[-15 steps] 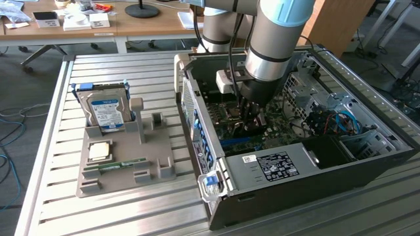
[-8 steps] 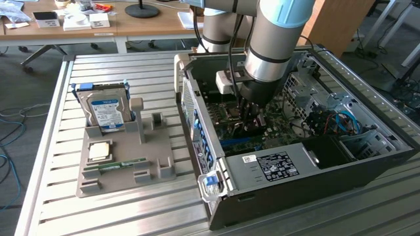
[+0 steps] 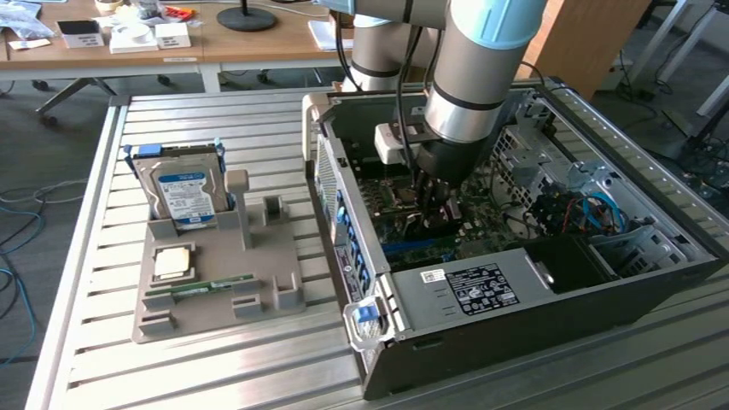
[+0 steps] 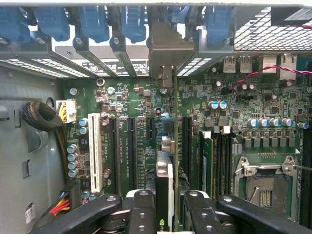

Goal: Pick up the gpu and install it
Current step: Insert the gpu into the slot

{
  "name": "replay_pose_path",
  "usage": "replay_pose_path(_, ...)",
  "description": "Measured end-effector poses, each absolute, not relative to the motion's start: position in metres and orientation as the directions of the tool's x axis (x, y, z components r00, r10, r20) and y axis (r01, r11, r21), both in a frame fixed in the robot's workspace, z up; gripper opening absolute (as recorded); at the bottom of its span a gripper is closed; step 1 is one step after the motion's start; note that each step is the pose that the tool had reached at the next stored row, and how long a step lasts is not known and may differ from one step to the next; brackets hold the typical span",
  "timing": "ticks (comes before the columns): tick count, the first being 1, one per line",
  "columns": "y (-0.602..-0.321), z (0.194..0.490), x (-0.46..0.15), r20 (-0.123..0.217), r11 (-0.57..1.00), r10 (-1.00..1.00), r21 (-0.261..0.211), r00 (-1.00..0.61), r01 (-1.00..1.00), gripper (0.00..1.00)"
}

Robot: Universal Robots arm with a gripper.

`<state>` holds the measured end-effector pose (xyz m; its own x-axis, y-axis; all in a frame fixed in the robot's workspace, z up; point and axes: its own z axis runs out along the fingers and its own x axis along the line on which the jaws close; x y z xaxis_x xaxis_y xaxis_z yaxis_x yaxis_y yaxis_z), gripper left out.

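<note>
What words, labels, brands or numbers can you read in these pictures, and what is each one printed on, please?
Nothing can be quoted with confidence.
Blue label on the hard drive: print too small.
Black label and white tag on the power supply: too small.
White lettering beside the slots on the motherboard: blurred.
The sticker under the rear slot covers: blurred.
Pale mark on the edge of the gpu: unreadable.

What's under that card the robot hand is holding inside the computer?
The green main board with its long black slots. The card, gripped by the hand, covers whatever lies directly beneath its edge.
</note>
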<state>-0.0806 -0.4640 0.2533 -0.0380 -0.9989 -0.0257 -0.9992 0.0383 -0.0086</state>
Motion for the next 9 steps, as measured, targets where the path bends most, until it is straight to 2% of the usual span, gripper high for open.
replay_pose_path(9, -0.4640, 0.2533, -0.0826, -0.026, 0.038, -0.999, -0.009, -0.038, -0.999, 0.27)
